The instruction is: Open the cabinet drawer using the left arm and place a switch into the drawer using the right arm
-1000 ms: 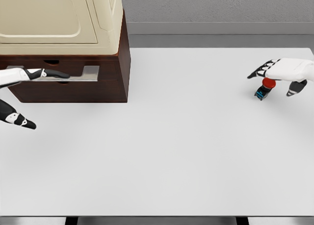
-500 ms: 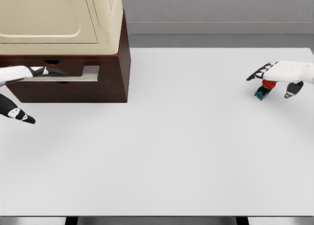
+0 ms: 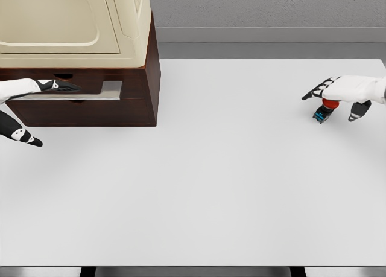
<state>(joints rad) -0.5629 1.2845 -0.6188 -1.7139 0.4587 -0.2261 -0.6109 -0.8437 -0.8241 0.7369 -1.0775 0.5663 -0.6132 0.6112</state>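
Dark-wood cabinet at far left, drawer still shut, switch waiting at far right.

Left hand reaching in from the left edge, fingers extended flat along the pale strip on the drawer front just under the cream top; whether hooked on a handle cannot be told. Drawer-opening step judged in hand: next calls for a firm catch and a straight pull toward the near edge. Right hand hovering over the switch on the white tabletop, fingers spread, pinching nothing. Small switch: red round cap, black base with a blue patch, tilted, well apart from the cabinet.
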